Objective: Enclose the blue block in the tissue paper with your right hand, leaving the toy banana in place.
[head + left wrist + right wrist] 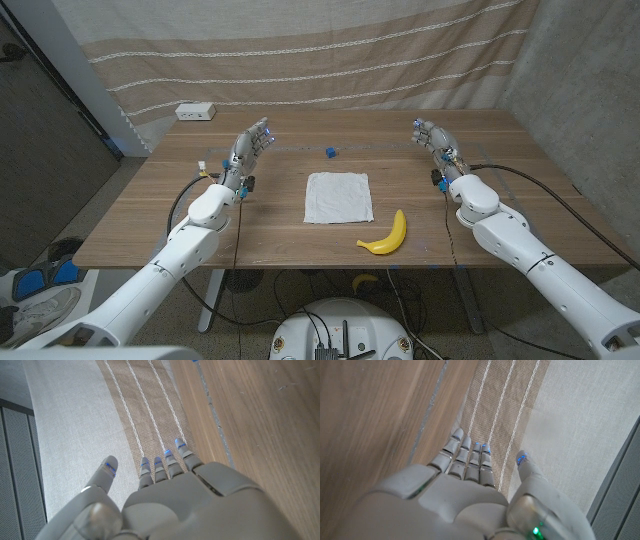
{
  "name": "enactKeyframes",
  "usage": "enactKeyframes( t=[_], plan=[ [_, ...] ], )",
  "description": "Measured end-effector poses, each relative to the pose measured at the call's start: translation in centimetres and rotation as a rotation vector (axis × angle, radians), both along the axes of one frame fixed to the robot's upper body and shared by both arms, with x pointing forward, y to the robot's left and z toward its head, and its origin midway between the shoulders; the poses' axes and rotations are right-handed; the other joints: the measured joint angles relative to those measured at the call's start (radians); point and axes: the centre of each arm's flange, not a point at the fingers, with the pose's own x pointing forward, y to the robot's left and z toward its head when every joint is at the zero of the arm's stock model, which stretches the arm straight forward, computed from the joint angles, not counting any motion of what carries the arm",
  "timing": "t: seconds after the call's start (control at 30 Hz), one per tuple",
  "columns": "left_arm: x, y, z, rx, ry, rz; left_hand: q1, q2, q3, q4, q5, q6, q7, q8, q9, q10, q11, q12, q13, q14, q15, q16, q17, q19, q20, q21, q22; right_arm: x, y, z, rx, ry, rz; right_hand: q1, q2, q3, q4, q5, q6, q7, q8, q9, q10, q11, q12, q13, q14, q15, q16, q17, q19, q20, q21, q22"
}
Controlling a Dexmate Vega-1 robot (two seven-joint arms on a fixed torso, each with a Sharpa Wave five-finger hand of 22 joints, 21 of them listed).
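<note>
A small blue block (330, 152) sits on the wooden table (500, 200), just beyond the far edge of a white tissue paper (338, 196) spread flat at the centre. A yellow toy banana (386, 236) lies near the front edge, right of the tissue's near corner. My right hand (436, 141) is raised at the right, well clear of the block, fingers partly curled and close together, holding nothing. My left hand (247, 147) is raised at the left, empty. The wrist views show each hand's palm (200, 505) (455, 500) with fingers pointing toward the curtain.
A white power strip (195, 112) lies at the far left corner of the table. A striped curtain (300, 50) hangs behind the far edge. Cables run along both forearms.
</note>
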Motion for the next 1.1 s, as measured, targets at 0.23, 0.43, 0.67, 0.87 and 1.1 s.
enactKeyframes(
  t=[0.23, 0.43, 0.67, 0.87, 1.1],
  plan=[
    [0.0, 0.1, 0.0, -0.002, 0.001, 0.001, 0.0, 0.0, 0.004, -0.004, 0.0, 0.0, 0.0, 0.0, 0.0, 0.0, 0.0, 0.0, 0.0, 0.008, 0.003, 0.0, 0.0, 0.0, 0.0, 0.0, 0.0, 0.0, 1.0, 1.7, -0.028, -0.026, 0.01, 0.0, 0.0, 0.004, 0.004, 0.003, 0.0, 0.0, 0.0, 0.0, 0.0, 0.0, 0.0, 0.0, 0.0, 0.0, 0.004, 0.0, 0.0, 0.0, 0.0, 0.005],
    [-0.1, 0.6, 0.1, -0.005, 0.0, 0.007, 0.0, 0.0, 0.004, -0.004, 0.0, 0.0, 0.0, 0.0, 0.0, 0.0, 0.0, 0.0, 0.0, 0.011, 0.0, 0.0, 0.0, 0.0, 0.0, 0.0, 0.0, 0.5, 2.0, 2.4, -0.109, -0.02, -0.013, 0.0, 0.0, 0.004, 0.004, 0.003, 0.009, -0.002, 0.0, 0.005, 0.005, -0.005, 0.0, 0.0, 0.004, -0.004, 0.004, 0.003, 0.0, 0.0, 0.0, 0.005],
    [0.1, 1.0, -0.1, -0.006, 0.007, 0.007, 0.0, 0.0, 0.004, -0.004, 0.0, 0.003, 0.004, 0.0, 0.0, 0.005, 0.005, 0.0, 0.003, 0.011, 0.001, 0.0, 0.0, 0.004, 0.003, 0.0, 0.0, 1.0, 3.1, 3.4, -0.182, -0.018, -0.016, 0.0, 0.0, 0.004, 0.004, 0.007, 0.011, 0.0, -0.004, 0.005, 0.009, -0.009, 0.0, 0.0, 0.007, -0.007, 0.008, 0.005, 0.0, 0.0, 0.0, 0.005],
    [0.2, 1.3, -0.2, -0.008, 0.011, 0.008, 0.0, 0.0, 0.004, -0.004, 0.0, 0.007, 0.007, 0.0, 0.0, 0.005, 0.005, 0.0, 0.005, 0.014, 0.004, 0.0, 0.0, 0.005, 0.005, 0.0, 0.0, 1.5, 4.1, 4.1, -0.241, -0.015, -0.016, 0.0, 0.0, 0.004, 0.004, 0.007, 0.016, -0.005, -0.004, 0.005, 0.009, -0.009, 0.0, 0.0, 0.007, -0.007, 0.008, 0.005, 0.007, 0.007, 0.0, 0.005],
    [0.3, 1.7, -0.2, -0.008, 0.014, 0.01, 0.0, 0.0, 0.008, -0.008, 0.0, 0.007, 0.007, 0.0, 0.0, 0.005, 0.005, 0.0, 0.005, 0.018, 0.007, 0.0, 0.0, 0.005, 0.005, 0.0, 0.0, 2.0, 5.5, 4.9, -0.302, -0.015, -0.012, 0.0, 0.0, 0.004, 0.004, 0.007, 0.022, -0.011, -0.004, 0.005, 0.012, -0.013, 0.0, 0.0, 0.011, -0.011, 0.008, 0.008, 0.007, 0.007, 0.0, 0.005]
  ],
)
